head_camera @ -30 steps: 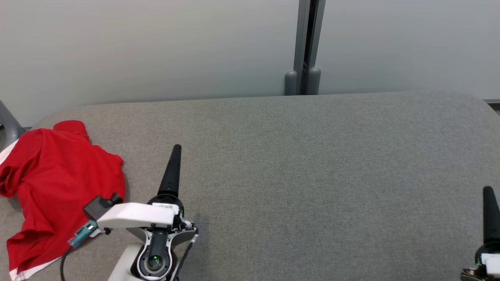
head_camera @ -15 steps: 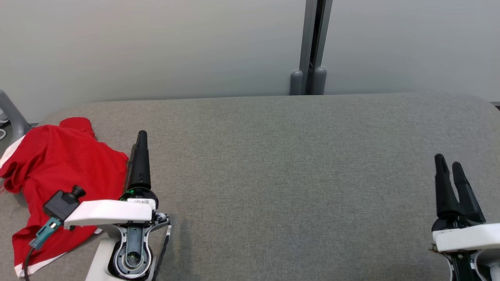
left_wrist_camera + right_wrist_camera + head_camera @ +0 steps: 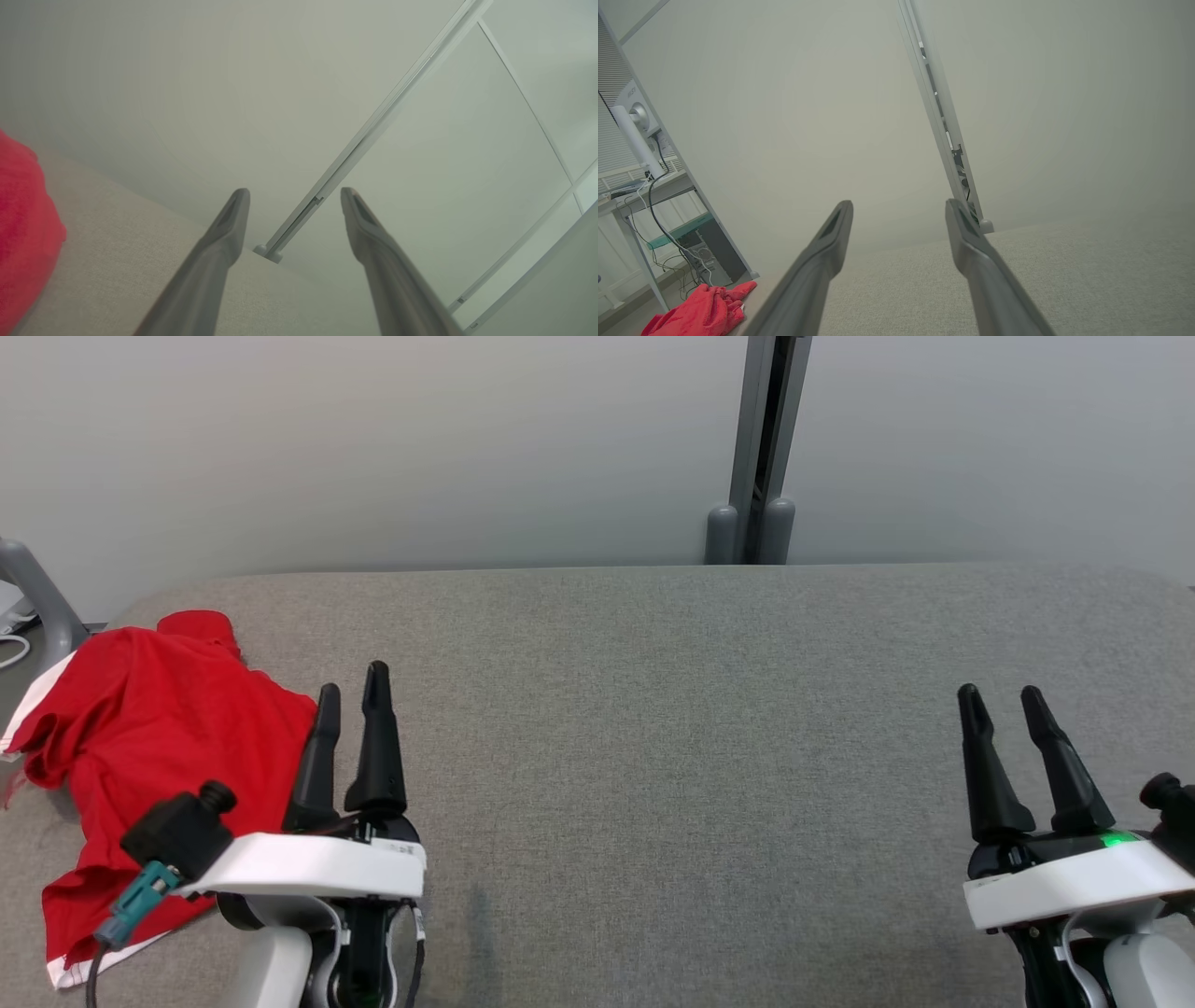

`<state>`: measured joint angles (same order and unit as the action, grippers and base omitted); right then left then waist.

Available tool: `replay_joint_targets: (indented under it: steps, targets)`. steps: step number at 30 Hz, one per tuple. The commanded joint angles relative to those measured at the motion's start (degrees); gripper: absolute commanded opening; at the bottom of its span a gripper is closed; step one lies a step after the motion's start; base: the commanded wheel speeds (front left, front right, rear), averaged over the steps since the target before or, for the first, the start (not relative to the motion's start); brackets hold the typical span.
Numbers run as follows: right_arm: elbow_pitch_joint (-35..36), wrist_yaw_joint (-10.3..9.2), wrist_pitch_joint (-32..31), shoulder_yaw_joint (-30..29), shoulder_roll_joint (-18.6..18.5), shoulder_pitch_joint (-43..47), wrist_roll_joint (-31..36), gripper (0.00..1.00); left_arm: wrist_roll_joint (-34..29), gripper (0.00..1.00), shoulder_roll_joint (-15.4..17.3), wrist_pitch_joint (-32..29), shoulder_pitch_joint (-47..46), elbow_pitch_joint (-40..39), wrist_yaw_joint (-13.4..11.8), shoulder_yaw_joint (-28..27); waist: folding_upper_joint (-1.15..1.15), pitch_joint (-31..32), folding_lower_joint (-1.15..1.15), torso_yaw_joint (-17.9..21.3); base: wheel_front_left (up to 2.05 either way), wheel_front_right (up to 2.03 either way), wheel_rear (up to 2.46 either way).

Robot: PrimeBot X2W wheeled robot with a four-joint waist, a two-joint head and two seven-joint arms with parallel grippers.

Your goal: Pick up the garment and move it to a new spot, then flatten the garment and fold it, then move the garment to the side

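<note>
Grey table (image 3: pixel 653 728), red shirt (image 3: pixel 159 737) crumpled at its left end.
Soft, light, floppy, I'd say: pinch a raised fold. Left gripper (image 3: pixel 353 679) and right gripper (image 3: pixel 1000 692) above the table, jaws apart, empty.

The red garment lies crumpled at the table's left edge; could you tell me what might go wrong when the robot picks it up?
1. The garment is bunched, so the left gripper, jaws open beside it, might pinch several layers and lift a wad.
2. It lies at the left rim of the table; a nudge could push it off.
3. The left wrist's cable plug hangs over the cloth and may snag.
</note>
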<state>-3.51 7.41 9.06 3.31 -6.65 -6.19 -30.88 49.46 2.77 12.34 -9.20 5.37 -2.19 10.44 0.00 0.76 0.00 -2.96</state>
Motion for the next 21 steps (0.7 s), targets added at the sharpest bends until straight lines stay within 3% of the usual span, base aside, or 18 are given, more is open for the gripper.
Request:
replay_joint_targets:
  steps: [1, 9, 15, 21]
  targets:
    - [0.0, 0.08, 0.7, 0.8, -0.5, -1.3, 1.9, 1.0, -2.4, 1.0, 0.1, 0.3, 0.2, -1.3, -0.9, 0.1, 0.0, 0.0, 0.0, 0.0, 0.0, 0.0, 0.0]
    - [-2.1, 0.09, 1.7, 1.8, 0.4, -1.8, 5.7, 1.0, -11.3, 1.0, 0.1, 0.8, 2.5, -1.7, -3.0, 2.7, 0.0, 0.2, 0.0, -0.1, 0.0, 0.0, 0.0]
    - [-4.7, 0.09, 2.5, 3.4, 0.6, -2.3, 7.4, 1.0, -15.6, 1.0, 0.1, 1.1, 3.9, 1.4, -3.5, 3.3, 0.0, 0.4, 0.0, 0.0, 0.0, 0.0, 0.0]
    - [-7.5, 0.1, 3.1, 4.2, 1.2, -2.8, 9.1, 1.0, -22.8, 1.0, 0.1, 1.4, 4.6, 3.9, -5.7, 3.4, 0.0, 0.6, 0.0, 0.2, 0.0, 0.0, 0.0]
